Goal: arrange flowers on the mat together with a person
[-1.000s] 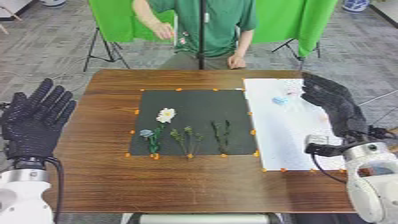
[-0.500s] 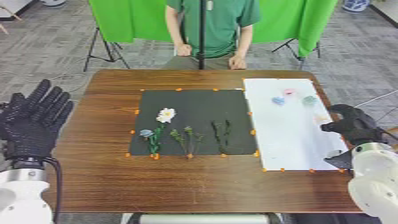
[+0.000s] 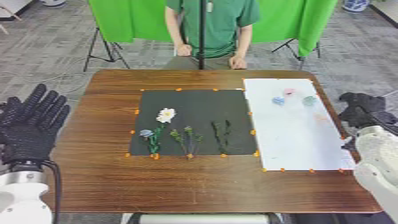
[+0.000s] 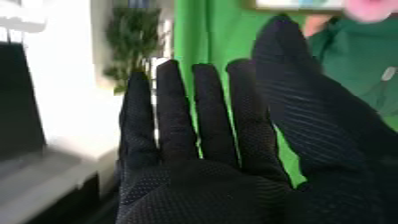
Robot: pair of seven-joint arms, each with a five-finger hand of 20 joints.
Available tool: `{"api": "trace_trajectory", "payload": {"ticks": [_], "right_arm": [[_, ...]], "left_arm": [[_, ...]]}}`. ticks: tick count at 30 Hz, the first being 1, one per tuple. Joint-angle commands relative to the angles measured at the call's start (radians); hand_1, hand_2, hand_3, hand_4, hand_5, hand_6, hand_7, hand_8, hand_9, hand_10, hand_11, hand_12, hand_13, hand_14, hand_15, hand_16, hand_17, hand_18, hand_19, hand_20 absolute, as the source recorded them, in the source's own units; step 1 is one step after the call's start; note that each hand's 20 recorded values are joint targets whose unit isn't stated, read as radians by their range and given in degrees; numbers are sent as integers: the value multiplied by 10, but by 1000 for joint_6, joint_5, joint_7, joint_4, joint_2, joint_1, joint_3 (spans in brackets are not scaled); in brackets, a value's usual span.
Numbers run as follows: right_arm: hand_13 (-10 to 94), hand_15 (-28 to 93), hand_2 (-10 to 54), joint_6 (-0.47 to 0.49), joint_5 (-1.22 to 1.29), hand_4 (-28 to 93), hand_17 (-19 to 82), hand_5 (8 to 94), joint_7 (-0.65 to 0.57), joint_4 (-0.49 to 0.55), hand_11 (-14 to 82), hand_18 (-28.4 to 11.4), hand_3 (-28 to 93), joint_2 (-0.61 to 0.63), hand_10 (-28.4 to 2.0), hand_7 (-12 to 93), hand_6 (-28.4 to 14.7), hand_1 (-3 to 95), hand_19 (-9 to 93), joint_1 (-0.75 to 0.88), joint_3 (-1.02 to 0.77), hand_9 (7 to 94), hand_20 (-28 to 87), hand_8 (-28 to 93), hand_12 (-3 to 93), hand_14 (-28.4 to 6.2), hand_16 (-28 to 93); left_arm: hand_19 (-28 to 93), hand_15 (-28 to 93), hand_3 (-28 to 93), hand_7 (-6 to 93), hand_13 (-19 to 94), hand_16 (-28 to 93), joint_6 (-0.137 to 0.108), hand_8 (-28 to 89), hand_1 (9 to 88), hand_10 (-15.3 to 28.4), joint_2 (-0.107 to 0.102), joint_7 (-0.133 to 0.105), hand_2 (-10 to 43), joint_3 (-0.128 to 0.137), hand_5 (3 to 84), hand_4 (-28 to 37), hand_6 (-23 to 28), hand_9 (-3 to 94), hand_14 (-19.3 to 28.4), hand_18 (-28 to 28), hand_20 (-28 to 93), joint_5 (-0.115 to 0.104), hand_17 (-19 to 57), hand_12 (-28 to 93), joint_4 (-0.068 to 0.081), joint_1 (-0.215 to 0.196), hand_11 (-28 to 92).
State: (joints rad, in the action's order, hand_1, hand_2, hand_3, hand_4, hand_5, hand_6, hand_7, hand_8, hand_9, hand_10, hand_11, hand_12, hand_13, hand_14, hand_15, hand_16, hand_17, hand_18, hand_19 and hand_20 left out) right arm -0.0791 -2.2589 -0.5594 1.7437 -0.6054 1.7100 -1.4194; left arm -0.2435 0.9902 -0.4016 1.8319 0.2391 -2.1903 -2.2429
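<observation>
The robot's right hand [image 3: 362, 109] is at the right edge of the table, just past the white mat [image 3: 298, 142]. Its fingers and thumb are straight and apart, and it holds no flower. The left hand [image 3: 28, 127] is at the left side, spread out and empty too.

Four flower heads lie near each other on the white mat, toward its far end: a pink flower head [image 3: 289, 92], a blue flower head [image 3: 278, 100], a pale green flower head [image 3: 310, 101] and a faint peach flower head [image 3: 321, 118]. I think the next job is to bring one to the dark mat [image 3: 191, 112]. The hand should come down from above, pinch one head softly and lift it straight up, so it doesn't bump the others. Then it can set it by the tops of the bare green stems [image 3: 220, 136] and let go slowly. A hard pinch could squash it, and a dragging glove could push the stems crooked.

On the dark mat, the white flower [image 3: 165, 115] has wide petals and a yellow middle. The small blue flower [image 3: 146, 133] is rounder. The leafy sprigs [image 3: 188, 141] look thin and twiggy. The black gloves have bumpy, ridged cloth. The brown table [image 3: 178, 185] has stripy wood.
</observation>
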Motion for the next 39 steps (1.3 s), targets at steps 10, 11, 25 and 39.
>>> {"api": "trace_trajectory", "payload": {"ticks": [10, 11, 25, 39], "right_arm": [[453, 156, -95, 115, 35, -274, 231, 507, 80, -77, 78, -92, 251, 22, -40, 171, 50, 770, 209, -177, 172, 521, 236, -112, 179, -46, 289], [462, 162, -95, 129, 37, -270, 232, 513, 77, -77, 79, -94, 232, 19, -39, 168, 53, 776, 206, -183, 178, 525, 247, -111, 179, -42, 294], [565, 221, -95, 151, 42, -280, 230, 599, 18, -108, 132, -122, 427, 0, -68, 223, 53, 704, 363, -215, 251, 626, 261, -134, 191, -48, 322], [727, 268, -95, 16, 51, -283, 280, 636, 83, 27, 131, -128, 606, 17, -43, 402, 49, 637, 549, -152, 195, 795, 234, -60, 454, 9, 489]], "left_arm": [[303, 242, 723, 99, 245, -74, -8, -88, 244, 146, 4, 2, 153, -22, 450, -283, 80, 351, 128, 125, 104, -4, -42, 72, 3, -9, 168], [303, 242, 723, 100, 246, -74, -6, -88, 244, 146, 4, 1, 153, -25, 450, -283, 80, 352, 128, 125, 104, -6, -42, 72, 4, -6, 168], [304, 249, 723, 100, 249, -73, -3, -88, 244, 147, 2, 15, 154, -39, 451, -283, 81, 355, 133, 125, 103, -2, -41, 72, 11, 4, 170], [302, 258, 724, 102, 248, -72, -1, -88, 245, 148, 3, 22, 154, -31, 451, -283, 82, 355, 139, 125, 103, 2, -41, 75, 9, -3, 169]]}}
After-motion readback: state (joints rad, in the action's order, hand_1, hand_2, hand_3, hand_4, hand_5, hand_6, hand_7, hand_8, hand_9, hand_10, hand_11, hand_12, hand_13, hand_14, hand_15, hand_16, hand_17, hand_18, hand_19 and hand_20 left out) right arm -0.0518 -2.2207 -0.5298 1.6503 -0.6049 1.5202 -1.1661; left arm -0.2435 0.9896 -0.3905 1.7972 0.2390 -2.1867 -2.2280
